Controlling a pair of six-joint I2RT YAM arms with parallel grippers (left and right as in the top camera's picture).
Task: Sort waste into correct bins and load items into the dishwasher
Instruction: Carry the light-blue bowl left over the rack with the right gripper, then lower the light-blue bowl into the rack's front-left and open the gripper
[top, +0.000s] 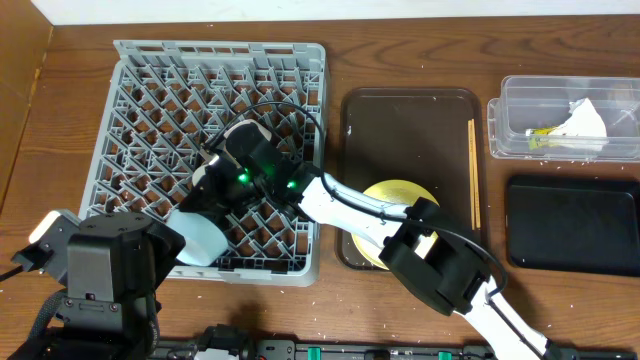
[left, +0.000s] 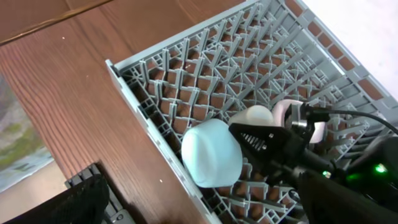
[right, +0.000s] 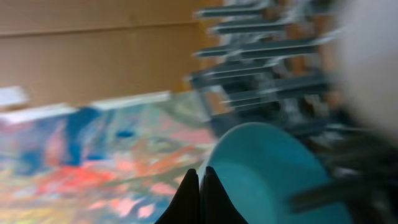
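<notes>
The grey dish rack (top: 150, 90) stands at the left. The light blue cup (top: 203, 240) lies on its side at the rack's front edge, also in the left wrist view (left: 211, 152). The small white cup (left: 256, 116) lies just behind it. My right gripper (right: 199, 177) is shut and empty, its tips beside the blue cup (right: 261, 168). My left arm (top: 100, 262) is in front of the rack. Both left fingers show, wide apart. The pale yellow plate (top: 392, 192) and chopsticks (top: 473, 170) lie on the brown tray. The white bowl is out of view.
The dark brown tray (top: 410, 110) sits right of the rack. The clear tub (top: 520, 100) at the back right holds the white napkin (top: 582, 125). The flat black bin (top: 570, 225) lies in front of it. My right arm (top: 440, 265) crosses over the tray.
</notes>
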